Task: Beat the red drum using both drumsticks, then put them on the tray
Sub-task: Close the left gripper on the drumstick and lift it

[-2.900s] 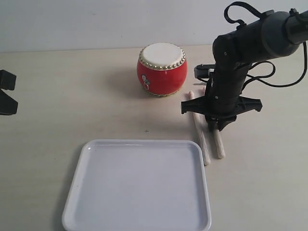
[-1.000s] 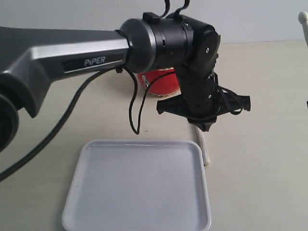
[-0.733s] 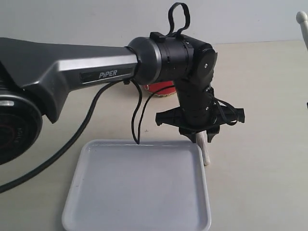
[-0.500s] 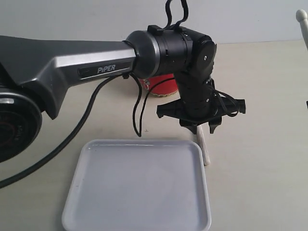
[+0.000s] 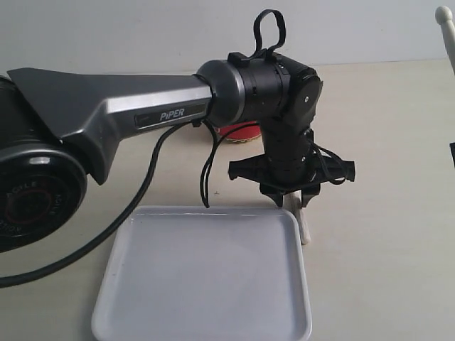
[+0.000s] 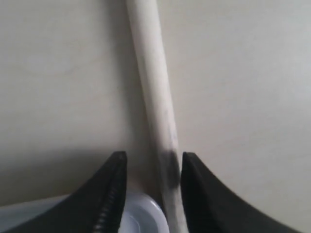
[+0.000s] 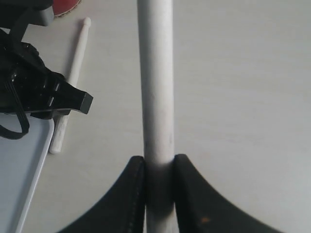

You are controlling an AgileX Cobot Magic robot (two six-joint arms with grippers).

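Observation:
One drumstick point(image 5: 304, 226) lies on the table beside the right rim of the white tray point(image 5: 202, 284). My left gripper point(image 5: 292, 203) has reached across and stands over it, pointing down. In the left wrist view this drumstick point(image 6: 156, 97) runs between the open jaws of the left gripper point(image 6: 151, 158), close to one finger. My right gripper point(image 7: 159, 162) is shut on the other drumstick point(image 7: 155, 73), whose rounded tip point(image 5: 446, 14) shows at the far right edge of the exterior view. The red drum point(image 5: 239, 131) is mostly hidden behind the left arm.
The left arm's grey link point(image 5: 106, 121) and its cables cross the left and middle of the exterior view. The right wrist view shows the left gripper's black body point(image 7: 34, 82), the lying drumstick point(image 7: 73, 73) and the tray's corner point(image 7: 19, 165).
The right gripper has taken one drumstick away to the right. The left arm has come across and, over the last second, settled lower around the remaining stick.

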